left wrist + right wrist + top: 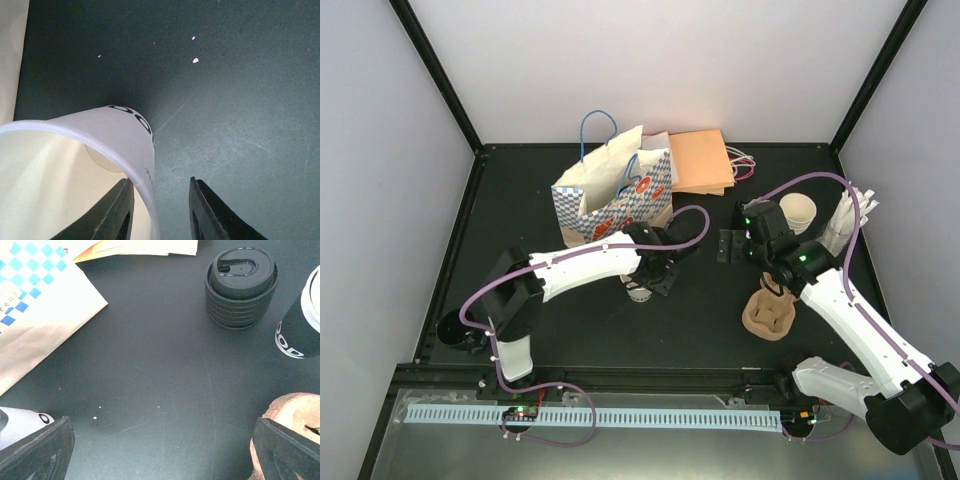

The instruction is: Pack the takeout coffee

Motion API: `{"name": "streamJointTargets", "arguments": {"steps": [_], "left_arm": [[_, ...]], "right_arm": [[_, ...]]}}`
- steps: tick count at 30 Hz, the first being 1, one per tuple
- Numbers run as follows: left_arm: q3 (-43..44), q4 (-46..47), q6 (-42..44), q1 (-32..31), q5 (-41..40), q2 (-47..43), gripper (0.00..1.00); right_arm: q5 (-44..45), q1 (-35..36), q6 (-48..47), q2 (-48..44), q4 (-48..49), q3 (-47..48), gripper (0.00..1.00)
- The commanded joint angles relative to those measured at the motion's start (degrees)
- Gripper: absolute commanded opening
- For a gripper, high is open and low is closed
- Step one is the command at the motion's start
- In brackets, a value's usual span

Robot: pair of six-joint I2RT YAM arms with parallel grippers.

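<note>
Black tabletop (570,330), walled on three sides. A blue-checked paper bag (615,205) stands open at the back, centre. The brown cup carrier (768,315) is on the right. The stack of cups (798,215) is behind it, with the black lid stack (241,285) just beside.

The takeout coffee cup (120,130) sits on the tabletop just in front of the bag. No lid on; cream inside showing.

The left gripper (161,200) straddles the cup wall, one finger inside and one outside with a clear gap to the paper. Partly open, not pinching. The right gripper (160,440) is spread wide and empty, hovering near the lids.

Judgement: the cup wants a lid before bagging. Lift the left gripper straight up off the rim, since sideways drag would likely tip thin paper. The right should take only the top lid and set it square to the rim.
</note>
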Motion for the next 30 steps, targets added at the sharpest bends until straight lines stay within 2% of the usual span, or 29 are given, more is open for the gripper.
{"name": "streamJointTargets", "arguments": {"steps": [1, 8, 9, 12, 19, 24, 30], "left_arm": [[0.2, 0.9, -0.5, 0.1, 1.1, -1.0, 0.37], [2.1, -0.8, -0.5, 0.0, 2.1, -5.8, 0.65], [2.3, -1.0, -0.4, 0.0, 2.3, -6.5, 0.71], [2.8, -1.6, -0.8, 0.0, 1.9, -8.5, 0.97], [2.6, -0.5, -1.2, 0.0, -0.4, -15.4, 0.99], [2.6, -0.2, -1.2, 0.0, -5.5, -20.0, 0.99], [-0.6, 4.2, 0.3, 0.0, -7.7, -26.2, 0.99]], "right_arm": [[1.5, -0.3, 0.2, -0.1, 0.0, 0.3, 1.00], [3.2, -0.3, -0.3, 0.3, -0.4, 0.6, 1.00], [3.3, -0.3, -0.4, 0.4, -0.4, 0.8, 1.00], [3.6, -0.2, -0.4, 0.6, -0.6, 1.1, 1.00], [5.0, -0.3, -0.4, 1.3, -1.3, 2.3, 1.00], [5.1, -0.3, -0.2, 1.8, -1.5, 3.1, 1.00], [5.8, -0.3, 0.0, 2.5, -1.8, 4.1, 1.00]]}}
